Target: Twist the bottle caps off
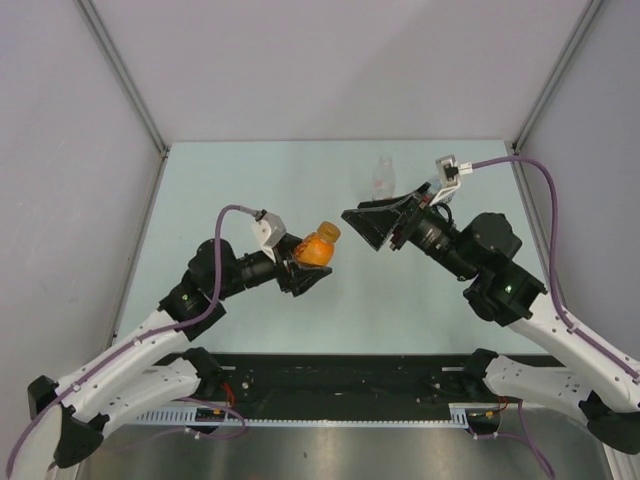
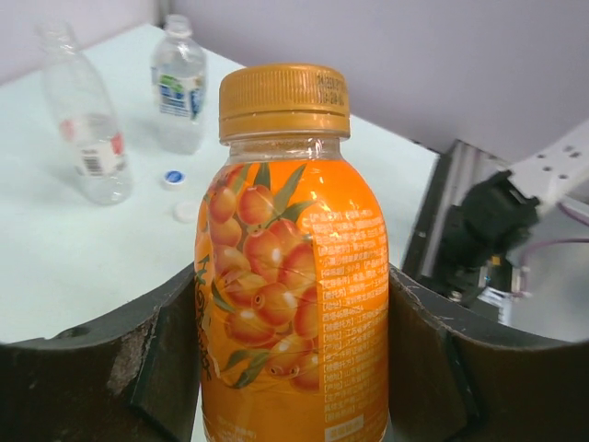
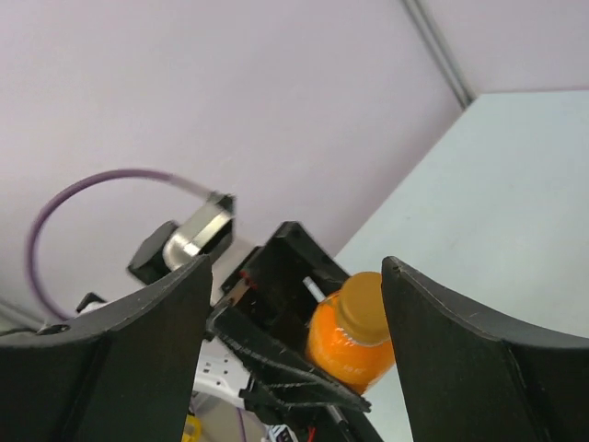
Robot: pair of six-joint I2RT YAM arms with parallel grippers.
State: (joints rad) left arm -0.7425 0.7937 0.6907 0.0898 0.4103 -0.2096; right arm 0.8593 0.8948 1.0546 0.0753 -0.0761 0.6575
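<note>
Nearby, red-label bottle (image 2: 92,129), blue-label bottle (image 2: 179,87), blue cap (image 2: 174,177), white cap (image 2: 186,212) behind orange bottle (image 2: 290,304).

**Short bottle held between my two arms, above mid-table**

The short bottle (image 1: 314,250) sits between the fingers of my left gripper (image 1: 308,262). Its cap (image 1: 329,232) is on and points toward my right gripper (image 1: 362,228), just to the right and apart from it. Behind, on the table (image 1: 250,180), stand a tall bottle (image 2: 87,129) and, right of it, a water bottle (image 2: 179,87). One loose cap (image 2: 173,178) and a second loose cap (image 2: 187,212) lie just right of the tall bottle.

orange bottle (image 2: 294,304): glossy plastic | orange cap (image 2: 283,97): ridged plastic | table (image 2: 55,258): matt
</note>
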